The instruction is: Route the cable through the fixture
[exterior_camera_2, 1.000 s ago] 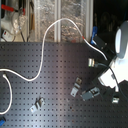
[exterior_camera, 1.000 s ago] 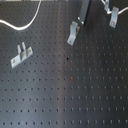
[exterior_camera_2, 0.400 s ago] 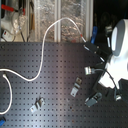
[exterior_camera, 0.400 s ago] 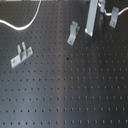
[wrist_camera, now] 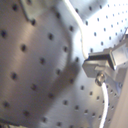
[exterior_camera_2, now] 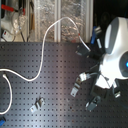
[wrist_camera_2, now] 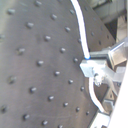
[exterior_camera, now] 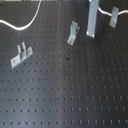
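Note:
The white cable (exterior_camera_2: 44, 55) arcs across the black board from the second exterior view's left, up and over to the arm. In the first exterior view one stretch (exterior_camera: 30, 20) curves at the top left and another (exterior_camera: 103, 10) runs from the gripper to the fixture (exterior_camera: 114, 17), a slim upright silvery clip; the fixture also shows in the second exterior view (exterior_camera_2: 93, 103). My gripper (exterior_camera_2: 83, 77) hangs between the fixture and the bent bracket, showing as a tall silvery strip (exterior_camera: 92, 30). In the second wrist view the gripper (wrist_camera_2: 92, 67) is shut on the cable (wrist_camera_2: 82, 37).
A bent bracket with a tilted top tab (exterior_camera: 73, 34) stands just to the first exterior view's left of the gripper, and shows in the second exterior view (exterior_camera_2: 75, 91). A two-pronged bracket (exterior_camera: 20, 54) stands further left (exterior_camera_2: 37, 104). The white arm (exterior_camera_2: 115, 50) fills the second exterior view's right.
The gripper has moved to the first exterior view's right, away from the bent bracket, with the cable in it. The brackets have not moved.

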You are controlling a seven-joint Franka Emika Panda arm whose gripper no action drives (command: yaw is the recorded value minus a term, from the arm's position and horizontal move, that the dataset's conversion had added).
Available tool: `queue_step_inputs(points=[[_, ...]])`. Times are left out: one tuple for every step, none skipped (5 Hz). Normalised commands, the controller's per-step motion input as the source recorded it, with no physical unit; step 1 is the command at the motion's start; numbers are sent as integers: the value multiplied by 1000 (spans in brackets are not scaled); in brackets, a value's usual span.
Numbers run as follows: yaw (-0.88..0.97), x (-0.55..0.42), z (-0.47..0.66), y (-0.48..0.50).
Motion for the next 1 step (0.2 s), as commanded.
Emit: queue_step_inputs(points=[[-431,-435,-61,317]])
